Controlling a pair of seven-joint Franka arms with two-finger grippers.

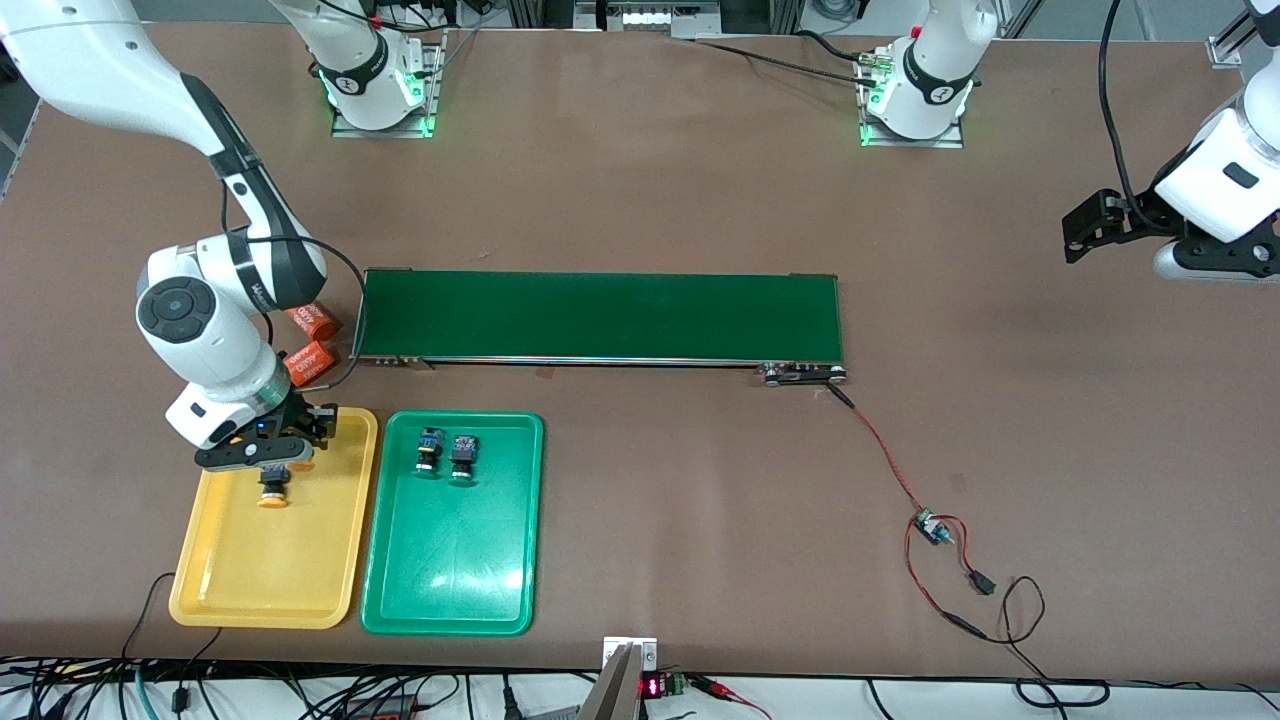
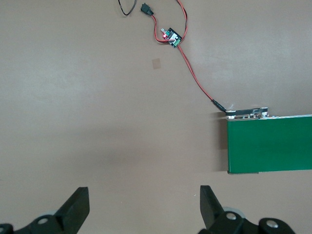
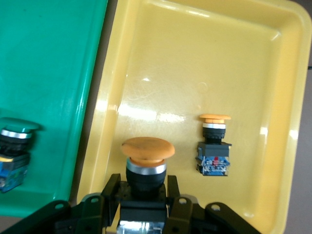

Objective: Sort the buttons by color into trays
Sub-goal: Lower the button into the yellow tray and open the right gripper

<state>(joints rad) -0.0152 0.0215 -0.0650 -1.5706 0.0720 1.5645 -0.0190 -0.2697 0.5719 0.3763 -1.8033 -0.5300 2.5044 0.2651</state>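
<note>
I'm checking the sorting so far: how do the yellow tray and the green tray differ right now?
The yellow tray holds orange-capped buttons, one lying loose and one gripped in the right pincer above it; the green tray holds two green-capped buttons, with no pincer over it. The yellow tray sits nearer the right arm's end. Both look alike in size and shape.

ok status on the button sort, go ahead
Right gripper shut on an orange-capped button over the yellow tray; a second orange button already in it. Left gripper open, waiting. Two green buttons in the green tray. Nothing in the way.
</note>
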